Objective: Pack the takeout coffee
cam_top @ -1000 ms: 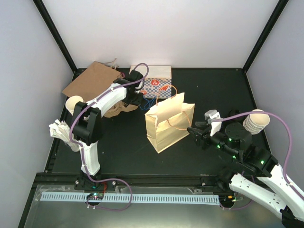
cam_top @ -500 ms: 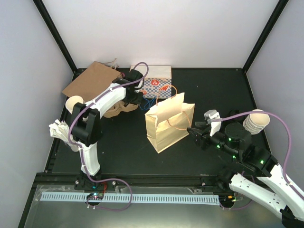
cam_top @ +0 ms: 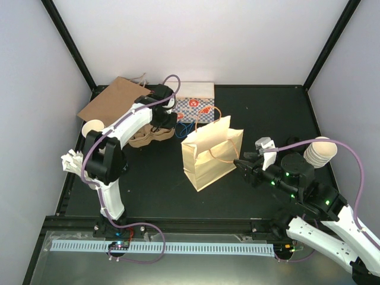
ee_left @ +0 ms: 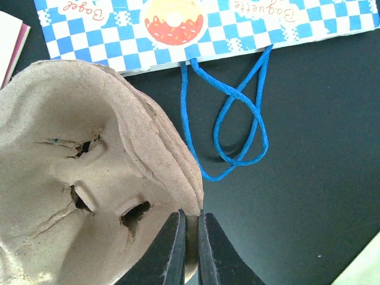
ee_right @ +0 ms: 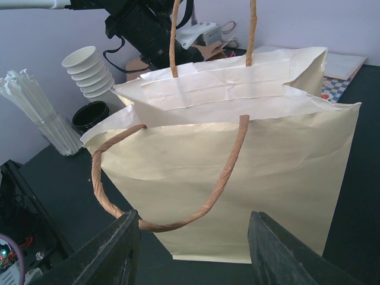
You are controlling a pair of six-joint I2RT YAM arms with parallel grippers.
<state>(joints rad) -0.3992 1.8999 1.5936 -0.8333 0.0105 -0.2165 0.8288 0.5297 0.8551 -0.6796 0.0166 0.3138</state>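
Left gripper (ee_left: 189,224): lower middle of the left wrist view; jaws pressed together on the thin rim of the cup carrier (ee_left: 71,178), cardboard edge pinched between them.
Cup carrier: brown moulded cardboard, fills the left half of the left wrist view; in the top view it lies upper left of centre on the table (cam_top: 154,190).
Right gripper (ee_right: 193,224): jaws standing apart, nothing between them; low in the right wrist view, just short of the face of the cream paper bag (ee_right: 261,160).
Cream paper bag: upright at centre of the top view, mouth open, twisted brown handle (ee_right: 225,172) drooping down its near face.
Checkered bag (ee_left: 208,24): blue and white, flat along the top of the left wrist view; its blue cord handle (ee_left: 237,119) is looped on the table just beside the carrier.
Cup stack (ee_right: 89,70): lidless, upper left of the right wrist view, straws (ee_right: 35,113) below left of it.
Takeout coffee: not clearly found. A dark round thing (ee_right: 90,116) sits under the cup stack; too small to tell if it is the lidded cup.
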